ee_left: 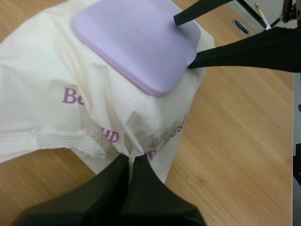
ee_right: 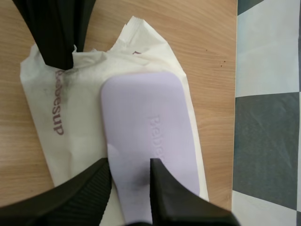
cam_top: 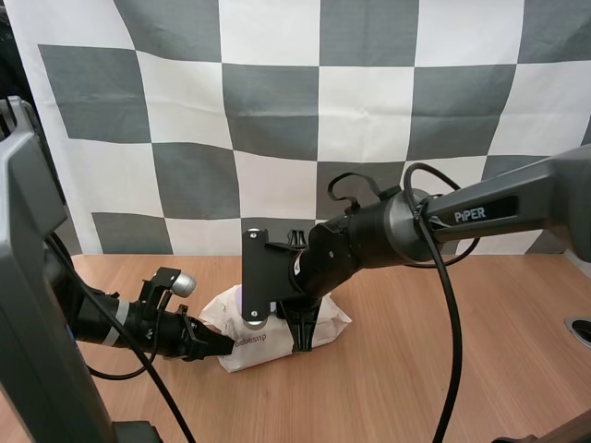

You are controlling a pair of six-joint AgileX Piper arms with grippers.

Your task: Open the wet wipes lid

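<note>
A cream pack of wet wipes lies flat on the wooden table, its lilac lid closed. My left gripper comes in low from the left and is shut on the wrapper's crimped end. My right gripper points down over the pack, its arm hiding much of the pack's top. In the right wrist view the pack shows the lid, and the right gripper is open. One finger rests on the wrapper beside the lid, the other over the lid's end.
Bare wooden table spreads to the front and right of the pack. A round metal grommet sits in the tabletop at the far right edge.
</note>
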